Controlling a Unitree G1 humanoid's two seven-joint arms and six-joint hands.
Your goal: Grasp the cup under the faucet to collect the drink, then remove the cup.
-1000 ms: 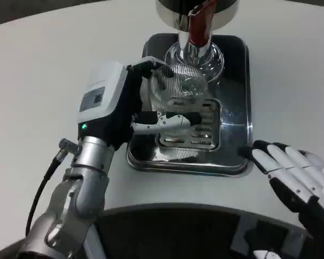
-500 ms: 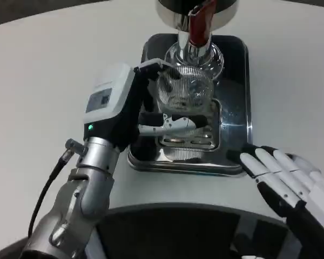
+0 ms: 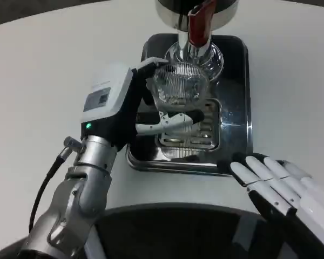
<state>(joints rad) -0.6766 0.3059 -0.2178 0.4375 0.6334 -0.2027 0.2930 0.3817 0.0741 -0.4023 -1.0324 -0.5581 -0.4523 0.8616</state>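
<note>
The left hand [image 3: 130, 105] is wrapped around the clear ribbed glass cup [image 3: 177, 84], fingers clamped on its sides. In that grasp the cup sits directly below the dispenser's red-handled chrome faucet [image 3: 197, 24], above the slotted metal drip grate [image 3: 197, 129] of the shiny steel tray [image 3: 235, 81]. The right hand [image 3: 278, 183] is held above the table with fingers spread, holding nothing, its fingertips just beside the tray's near corner.

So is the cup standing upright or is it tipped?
Tipped slightly: the left hand holds the clear ribbed cup with its mouth leaning toward the camera, below the faucet.
</note>
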